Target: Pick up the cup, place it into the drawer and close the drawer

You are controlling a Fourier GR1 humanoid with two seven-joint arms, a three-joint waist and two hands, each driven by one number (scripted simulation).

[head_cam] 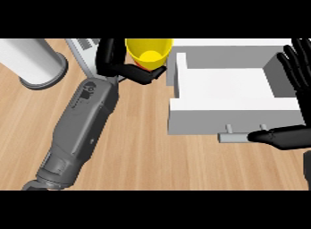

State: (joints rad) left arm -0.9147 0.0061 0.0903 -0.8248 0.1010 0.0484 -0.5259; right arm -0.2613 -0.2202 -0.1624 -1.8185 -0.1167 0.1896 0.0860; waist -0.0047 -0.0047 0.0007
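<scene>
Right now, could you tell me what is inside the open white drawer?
Nothing shows inside the drawer; its floor looks bare. The right hand covers its right edge, so that strip is hidden. The yellow cup is outside, in the left hand.

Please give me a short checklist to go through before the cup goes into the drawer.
1. Cup held in the left hand: ok, fingers curled round it.
2. Drawer open: ok.
3. Inside of the drawer free of other things: ok as far as it shows.
4. Cup over the drawer: not ok, it is left of the drawer's wall.
5. Right hand out of the way: not ok, it lies open over the drawer's right side and handle.
</scene>
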